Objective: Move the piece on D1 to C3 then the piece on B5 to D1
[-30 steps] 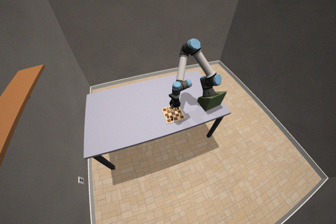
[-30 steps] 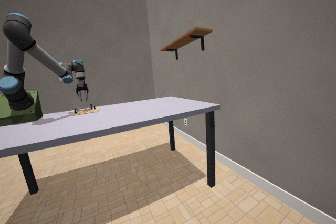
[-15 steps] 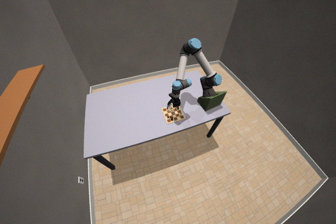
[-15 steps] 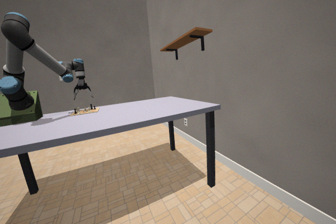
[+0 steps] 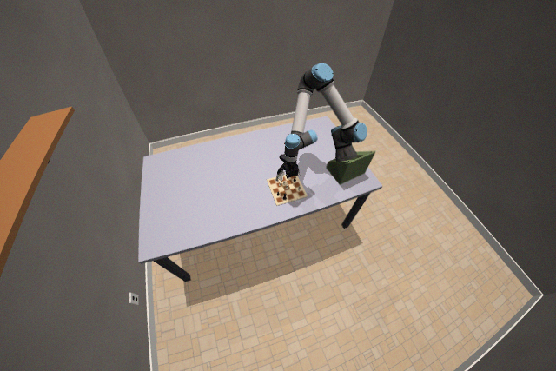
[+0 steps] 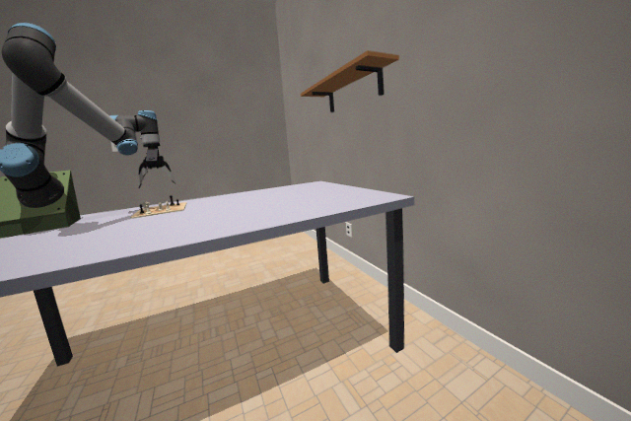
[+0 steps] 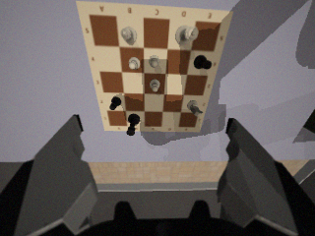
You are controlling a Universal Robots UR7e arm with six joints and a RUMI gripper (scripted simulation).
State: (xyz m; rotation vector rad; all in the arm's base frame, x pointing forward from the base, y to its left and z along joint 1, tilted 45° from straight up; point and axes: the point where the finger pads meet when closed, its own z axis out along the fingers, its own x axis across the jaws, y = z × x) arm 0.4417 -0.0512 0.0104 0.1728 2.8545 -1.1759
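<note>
The chessboard (image 5: pixel 271 188) (image 6: pixel 180 208) (image 7: pixel 88 44) lies flat on the pale lilac table (image 5: pixel 201 196) (image 6: pixel 254 212) (image 7: pixel 49 98), below the gripper (image 5: pixel 288 175) (image 6: pixel 157 184) (image 7: pixel 156 117). In the wrist view, a small white piece (image 7: pixel 155 85) stands upright on C3, and the white piece on B5 (image 7: pixel 129 34) is upright on its square. D1 shows bare board, so the second move is undone. Other white pieces stand on D5, B4, C4 and E2, with black ones on E4, A2 and B1. Under the table, its dark legs (image 6: pixel 395 278) stand on a tan tiled floor (image 5: pixel 314 304) (image 6: pixel 306 365). Farther out are gray walls, one bearing an orange-brown shelf (image 5: pixel 31 155) (image 6: pixel 351 71) and, low down, a power outlet (image 5: pixel 134 298) (image 6: pixel 348 229).

The gripper points down with its fingers spread wide, holding nothing, clear above the pieces. Behind it, the wrist bends, and the arm (image 5: pixel 339 104) (image 6: pixel 84 109) rises to a high elbow, then drops to its shoulder at the green base (image 5: pixel 354 171) (image 6: pixel 72 202) on the table.
</note>
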